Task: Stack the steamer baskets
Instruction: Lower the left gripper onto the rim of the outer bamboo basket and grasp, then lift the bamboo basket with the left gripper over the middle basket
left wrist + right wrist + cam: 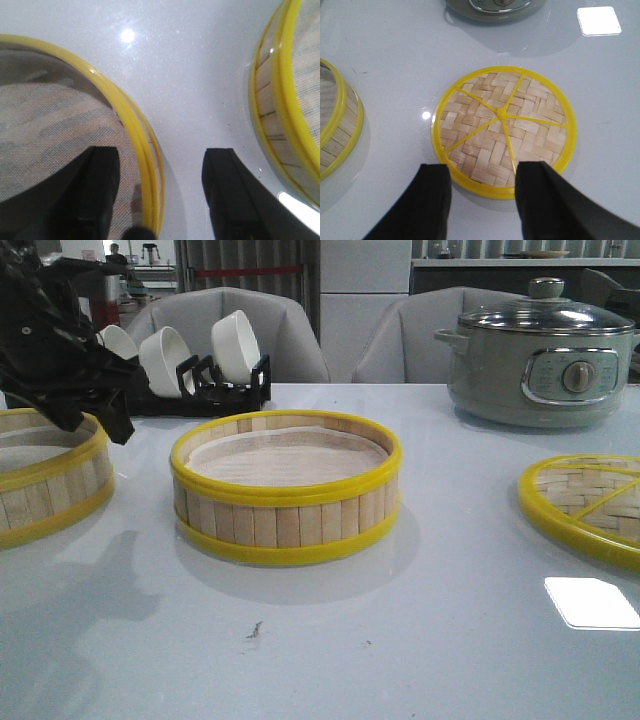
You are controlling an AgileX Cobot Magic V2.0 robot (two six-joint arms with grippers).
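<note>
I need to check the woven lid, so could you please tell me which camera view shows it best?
The right wrist view: the whole lid lies flat there, weave and yellow spokes clear, beyond the open right gripper. The front view catches only its cut-off edge at the table's right. The left wrist view misses it.

Left gripper [160, 195] straddles the rim of the left basket [60, 130].

Your left gripper is spread wide: one finger [95, 185] sits over that basket's white liner, inside its yellow rim, while the other finger [230, 190] is outside over bare table [190, 75]. You can't tell from this camera whether either finger touches anything. The second basket [280, 110], with pale bamboo slats and a yellow rim, stands apart from the first, a strip of table between them. A bright light spot glints on the table.
</note>
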